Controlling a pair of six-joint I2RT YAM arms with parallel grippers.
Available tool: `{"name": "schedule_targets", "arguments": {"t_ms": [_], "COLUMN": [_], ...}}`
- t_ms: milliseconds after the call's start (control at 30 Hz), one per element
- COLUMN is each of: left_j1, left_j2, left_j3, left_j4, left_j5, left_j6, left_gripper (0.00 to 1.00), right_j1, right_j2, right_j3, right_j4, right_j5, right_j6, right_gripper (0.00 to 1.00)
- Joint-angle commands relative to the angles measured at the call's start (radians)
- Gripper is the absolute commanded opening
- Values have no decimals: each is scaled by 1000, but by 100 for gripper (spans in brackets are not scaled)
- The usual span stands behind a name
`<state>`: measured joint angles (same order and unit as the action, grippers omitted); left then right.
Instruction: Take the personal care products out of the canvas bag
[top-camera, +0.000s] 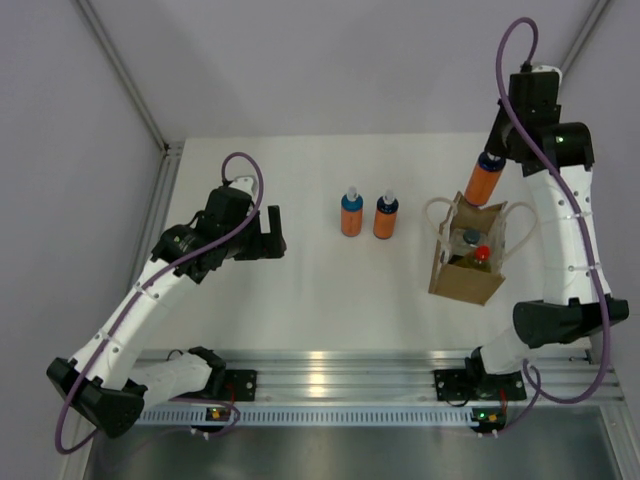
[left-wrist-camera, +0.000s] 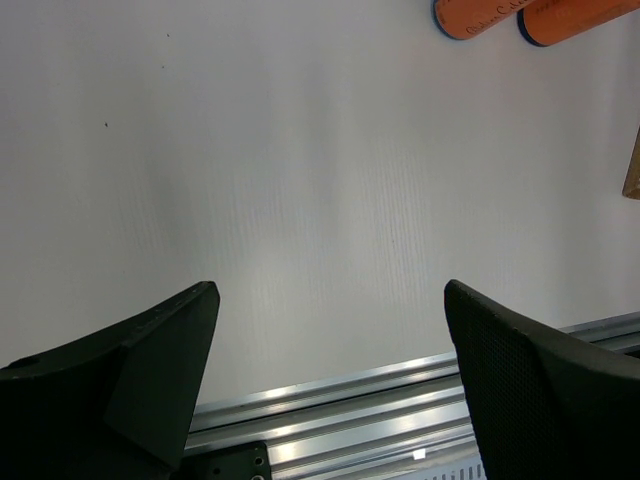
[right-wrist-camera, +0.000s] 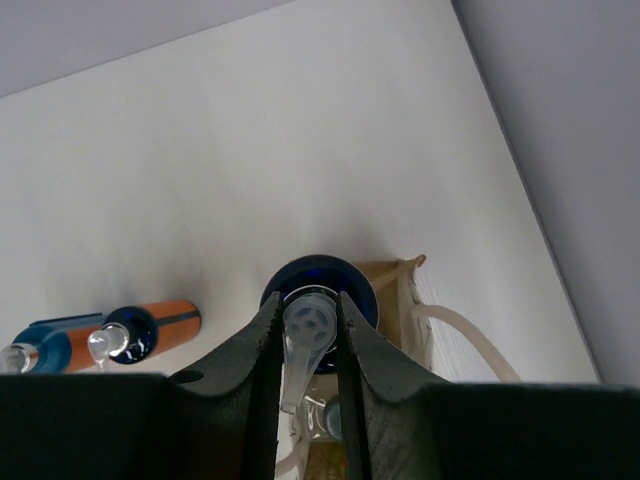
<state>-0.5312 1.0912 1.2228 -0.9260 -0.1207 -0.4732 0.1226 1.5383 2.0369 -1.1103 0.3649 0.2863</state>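
Right gripper (right-wrist-camera: 306, 305) is clamping an orange bottle (top-camera: 483, 183) by its cap, holding it above the far rim of the canvas bag (top-camera: 462, 280) for clearance; left gripper (left-wrist-camera: 330, 340) is hovering, jaws apart

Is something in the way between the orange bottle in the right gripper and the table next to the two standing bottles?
Nothing visible on the table there. The right gripper holds the bottle over the canvas bag; only the bag's cream handle lies on that side.
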Motion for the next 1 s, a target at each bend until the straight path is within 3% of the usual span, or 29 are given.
{"name": "schedule_targets", "arguments": {"t_ms": [0,233,967], "left_j1": [-3,-3,-3], "left_j2": [-19,-42,-67], "left_j3": [17,-3,-25], "left_j4": [36,36,36], "left_j5": [-14,-19,-33], "left_j6": [-5,-12,-16], "left_gripper": [99,98,98], "right_j1": [54,160,400], "right_j2": [31,135,258], "right_j3": [136,275,330], "right_j4": [47,56,198], "right_j5": [-38,-37,-90], "right_j6": [-42,-71,-64], "right_gripper": [0,0,0]}}
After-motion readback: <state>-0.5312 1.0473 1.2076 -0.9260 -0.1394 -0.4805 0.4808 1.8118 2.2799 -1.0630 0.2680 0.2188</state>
